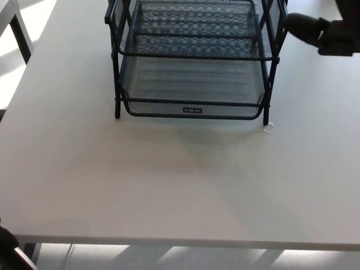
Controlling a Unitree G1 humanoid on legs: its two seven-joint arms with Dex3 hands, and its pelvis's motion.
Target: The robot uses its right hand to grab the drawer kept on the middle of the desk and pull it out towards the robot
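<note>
A black wire-mesh drawer unit [194, 59], a stacked tray rack on thin metal posts, stands at the far middle of a pale grey counter [169, 185]. Its lower drawer [194, 90] faces the robot, with a rounded front rim and a small label at the centre. The mesh looks light and stiff, likely to slide easily, so the whole rack may shift if pulled hard. The front rim of the lower drawer seems the best place to hook fingers. The robot's black right hand [320, 32] shows at the upper right edge, raised beside the rack's right posts, near but apart from them. Only part of it is visible; whether its fingers are spread or closed cannot be told. The left hand is partly visible at the lower left corner.
</note>
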